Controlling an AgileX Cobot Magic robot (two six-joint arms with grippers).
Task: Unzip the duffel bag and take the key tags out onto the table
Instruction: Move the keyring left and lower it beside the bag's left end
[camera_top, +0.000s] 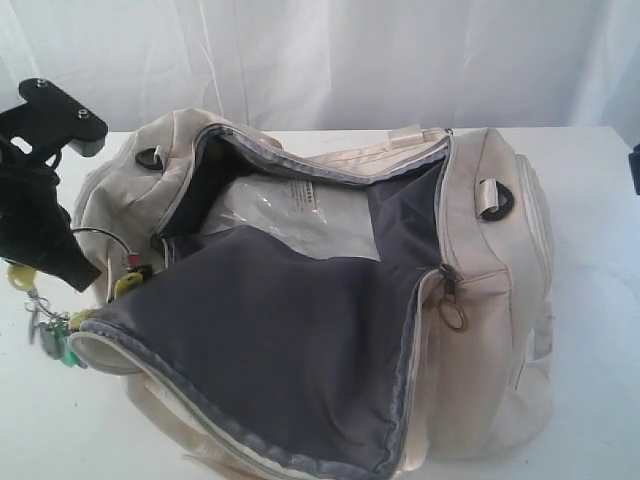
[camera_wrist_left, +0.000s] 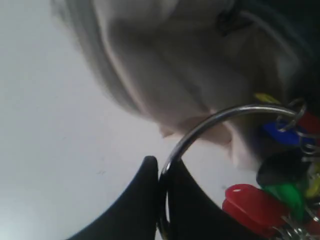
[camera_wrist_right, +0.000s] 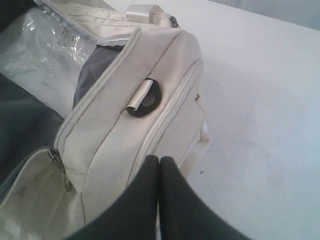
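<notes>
Duffel bag (camera_top: 480, 250) unzipped and flap open, left gripper (camera_wrist_left: 161, 167) pinched tight on the ring (camera_wrist_left: 225, 116) with key tags (camera_top: 52, 340) dangling under it, bag just beside, release onto worktop (camera_top: 590, 300) apparently left; right gripper (camera_wrist_right: 159, 162) closed, empty, above the bag's end.

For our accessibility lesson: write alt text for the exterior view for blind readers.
The left fingers hold the coloured key tags by their ring beside the unzipped duffel bag on the white table; its grey-lined flap lies folded open.
</notes>
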